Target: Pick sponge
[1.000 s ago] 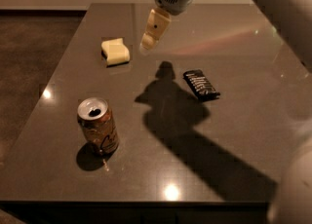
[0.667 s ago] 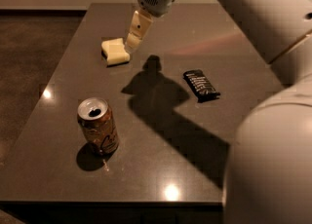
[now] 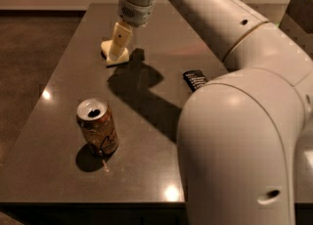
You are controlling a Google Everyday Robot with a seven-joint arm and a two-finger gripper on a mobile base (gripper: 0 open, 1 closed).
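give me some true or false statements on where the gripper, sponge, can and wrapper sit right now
1. The gripper is right at the sponge, toward the far end of the table. True.
2. The can lies on its side. False: it stands upright, top opened.
3. The black wrapper lies beside the sponge, touching it. False: it lies apart, farther right in the picture, partly hidden by the arm.
4. The can stands nearer the camera than the sponge. True.

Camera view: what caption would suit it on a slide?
Robot gripper poised at a pale yellow sponge on a dark table, soda can and black wrapper nearby.
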